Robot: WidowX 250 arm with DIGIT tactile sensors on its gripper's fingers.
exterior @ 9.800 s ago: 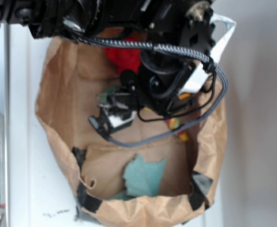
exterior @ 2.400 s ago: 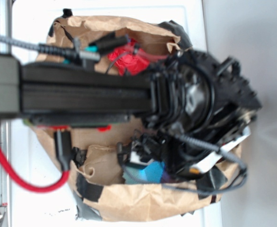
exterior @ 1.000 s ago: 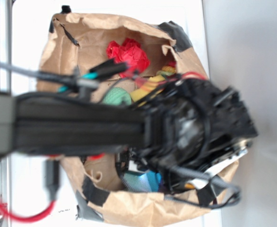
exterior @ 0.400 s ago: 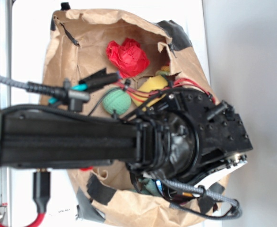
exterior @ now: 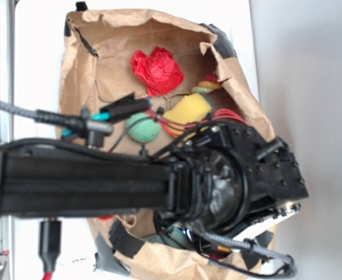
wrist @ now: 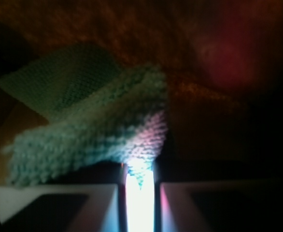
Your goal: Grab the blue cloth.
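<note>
Low in paper bag (exterior: 80, 76): jaws pinching blue cloth (wrist: 91, 133); arm horizontal

Exterior view bright, arm fairly sharp; wrist view dark with glare.

Exterior: overhead, looking down into bag (exterior: 83, 87). Wrist: very close, dim, on cloth (wrist: 93, 125) inside it.

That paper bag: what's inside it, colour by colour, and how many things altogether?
Red: 1, the crumpled red cloth
Green: 1, the ball
Yellow: 1, a spongy block
Teal: 1, the blue cloth, pinched in the gripper
Red, yellow and green mixed: 1, a small item I can't identify
Total: 5 visible; the arm hides part of the paper bag.
</note>
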